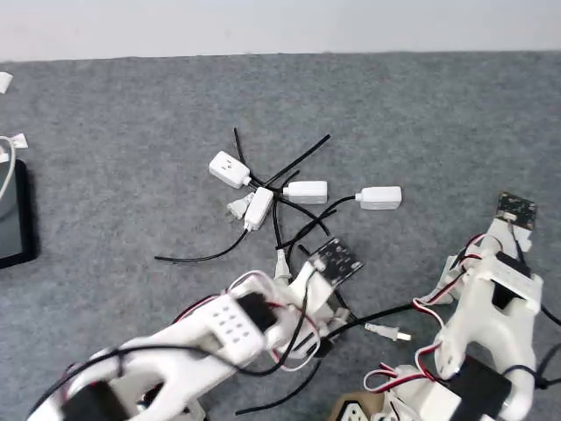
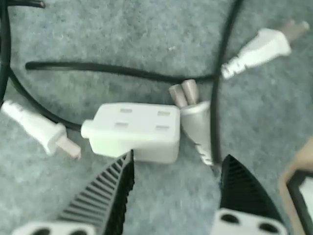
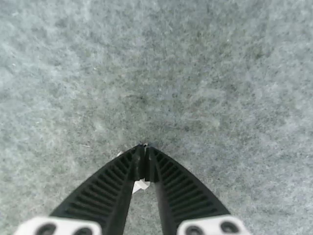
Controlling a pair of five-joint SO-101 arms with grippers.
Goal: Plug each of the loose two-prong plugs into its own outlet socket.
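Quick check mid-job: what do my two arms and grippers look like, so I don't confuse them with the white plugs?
The left arm and right arm are white shells with black motor blocks and looped red, white and black wires; each carries a small black circuit board. The left gripper and right gripper have black, ribbed, tapering fingers on white bases with screw holes.
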